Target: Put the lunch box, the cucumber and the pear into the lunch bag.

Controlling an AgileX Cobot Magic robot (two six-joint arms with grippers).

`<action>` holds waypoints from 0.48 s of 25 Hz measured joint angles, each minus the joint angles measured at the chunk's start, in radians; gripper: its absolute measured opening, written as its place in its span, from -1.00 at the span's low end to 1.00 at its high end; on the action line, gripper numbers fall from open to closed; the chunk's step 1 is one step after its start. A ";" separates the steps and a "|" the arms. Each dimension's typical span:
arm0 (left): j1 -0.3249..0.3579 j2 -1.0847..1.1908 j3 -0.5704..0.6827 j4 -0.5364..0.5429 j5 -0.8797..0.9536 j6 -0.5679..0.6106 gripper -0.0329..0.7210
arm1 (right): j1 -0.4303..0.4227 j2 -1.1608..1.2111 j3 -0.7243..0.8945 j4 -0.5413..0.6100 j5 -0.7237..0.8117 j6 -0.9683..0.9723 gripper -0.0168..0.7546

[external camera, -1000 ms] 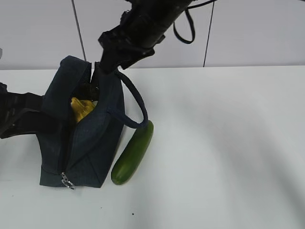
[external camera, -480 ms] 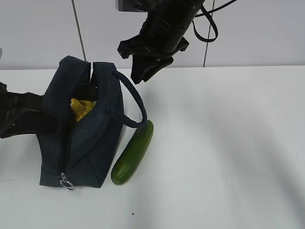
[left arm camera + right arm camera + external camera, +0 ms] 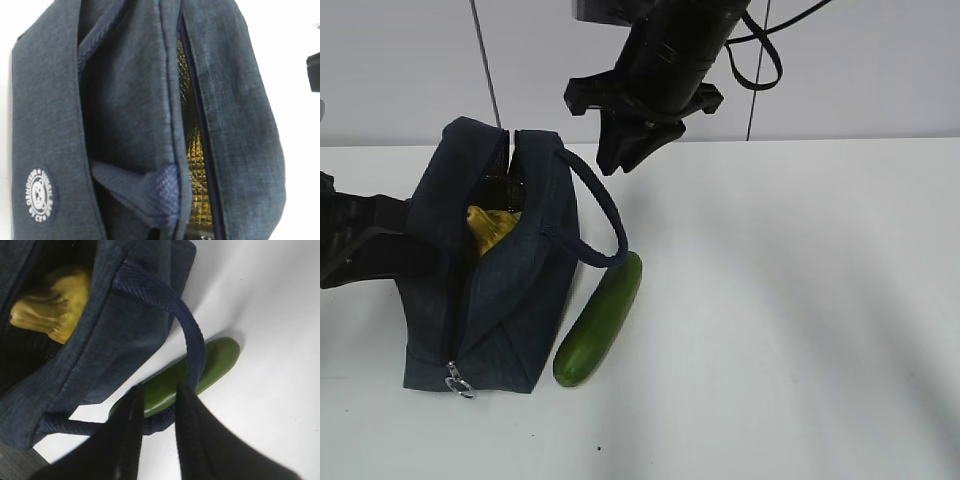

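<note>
Right gripper point(image 3: 620, 150) has moved right, beside the lunch bag's top, jaws narrowed and empty; pear point(image 3: 490, 228) inside, cucumber point(image 3: 600, 318) beside it next. Left gripper's hidden, shut.

The lunch bag point(image 3: 490, 290) is a boxy dark navy fabric thing standing on the white surface point(image 3: 800, 300) at the left, its long zipper undone so the top gapes open. A silver ring pull point(image 3: 460, 382) hangs at the low front corner, and a padded loop handle point(image 3: 605, 215) arches out to the right side. A round white logo patch point(image 3: 41, 194) sits on one panel. Inside the opening, the pear point(image 3: 490, 226) shows as a lumpy, ribbed yellow shape. The cucumber point(image 3: 600, 318), smooth and dark green, lies on the surface just beside the bag's right wall, slanted, its upper end under the handle loop.
</note>
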 joint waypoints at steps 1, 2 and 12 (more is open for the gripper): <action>0.000 0.000 0.000 0.000 -0.002 0.001 -0.96 | 0.000 0.000 0.000 -0.002 0.000 0.012 -0.46; 0.000 0.000 0.000 0.000 -0.004 0.003 -0.96 | 0.000 0.000 0.000 -0.002 0.000 0.027 -0.44; 0.000 0.000 0.000 0.000 -0.006 0.009 -0.96 | 0.057 -0.017 0.011 -0.003 0.000 0.160 -0.33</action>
